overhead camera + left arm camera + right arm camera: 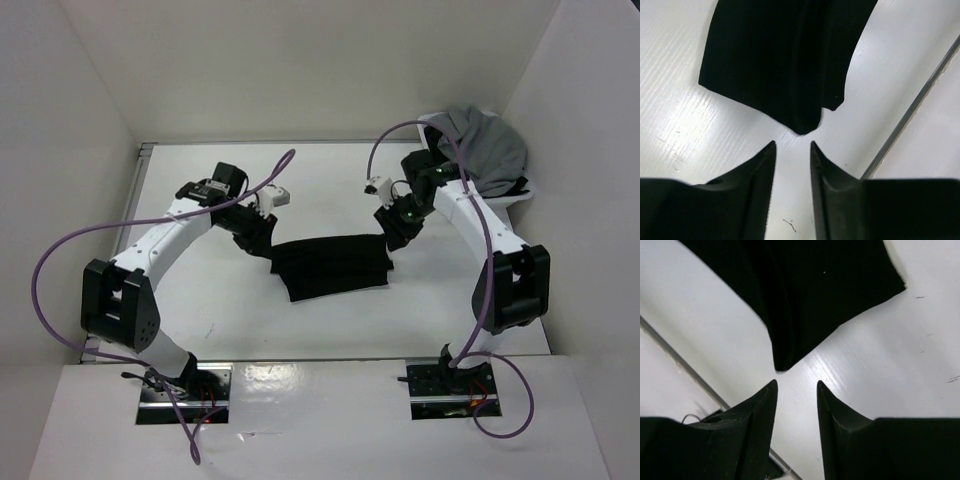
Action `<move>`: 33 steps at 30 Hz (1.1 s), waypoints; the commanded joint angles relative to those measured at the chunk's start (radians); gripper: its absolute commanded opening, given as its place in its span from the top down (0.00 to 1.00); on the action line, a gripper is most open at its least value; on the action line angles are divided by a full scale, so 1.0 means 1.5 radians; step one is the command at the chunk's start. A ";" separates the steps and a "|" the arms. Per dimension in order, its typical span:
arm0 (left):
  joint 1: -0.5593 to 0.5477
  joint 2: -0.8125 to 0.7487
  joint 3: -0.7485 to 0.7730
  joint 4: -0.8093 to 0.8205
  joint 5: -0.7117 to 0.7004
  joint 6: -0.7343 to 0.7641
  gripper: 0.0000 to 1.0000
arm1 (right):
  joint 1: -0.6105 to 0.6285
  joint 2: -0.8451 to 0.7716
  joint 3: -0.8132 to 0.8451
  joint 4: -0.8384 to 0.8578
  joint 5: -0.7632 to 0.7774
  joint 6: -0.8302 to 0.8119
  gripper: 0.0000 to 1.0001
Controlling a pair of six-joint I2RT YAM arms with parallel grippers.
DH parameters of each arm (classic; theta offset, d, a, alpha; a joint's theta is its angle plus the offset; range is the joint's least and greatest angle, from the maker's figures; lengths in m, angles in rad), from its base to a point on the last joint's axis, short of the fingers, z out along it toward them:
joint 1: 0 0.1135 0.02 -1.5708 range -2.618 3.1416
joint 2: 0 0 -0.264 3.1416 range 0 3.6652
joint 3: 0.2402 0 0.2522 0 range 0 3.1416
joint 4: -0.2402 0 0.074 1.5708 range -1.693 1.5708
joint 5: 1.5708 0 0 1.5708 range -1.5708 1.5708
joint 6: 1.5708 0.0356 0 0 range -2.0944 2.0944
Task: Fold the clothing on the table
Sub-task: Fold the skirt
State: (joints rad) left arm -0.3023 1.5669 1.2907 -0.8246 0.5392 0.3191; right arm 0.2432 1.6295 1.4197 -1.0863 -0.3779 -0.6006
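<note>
I'm looking down on the white table (200,300), boxed in by white walls. The black clothing (332,265) lies flat around its middle, a little closer to the near edge than the far one, as a wide band running left to right. Layered edges show in both wrist views, so I judge at least one fold is already in.

At the far right corner a grey garment (485,148) is heaped on a white basket (522,195), well apart from the work.

The arms reach in from either side, one at each short end of the band, which is how I'd want them for a fold that needs both ends lifted together.

The left gripper (792,144) has its jaws apart with bare table between them, and a cloth corner lies just ahead of the tips. The right gripper (796,382) is the same: parted, empty, a corner just beyond it. Neither holds anything.
</note>
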 commanded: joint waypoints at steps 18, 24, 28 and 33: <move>-0.002 -0.104 -0.035 0.013 -0.124 -0.050 0.42 | 0.115 0.013 0.032 -0.009 -0.055 0.068 0.30; 0.118 -0.268 -0.090 0.070 -0.218 -0.120 0.07 | 0.220 0.114 0.087 0.028 -0.061 0.096 0.10; 0.211 -0.349 -0.136 0.070 -0.291 -0.152 0.01 | 0.245 0.159 0.120 0.058 -0.067 0.061 0.06; 0.313 -0.434 -0.165 0.063 -0.256 -0.152 0.01 | 0.245 0.182 0.139 0.096 -0.067 0.023 0.06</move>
State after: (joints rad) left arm 0.1097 0.9440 1.0576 -0.7403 0.1532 0.1226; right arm 0.6071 1.9064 1.5738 -1.0145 -0.4606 -0.5190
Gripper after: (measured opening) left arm 0.992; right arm 0.943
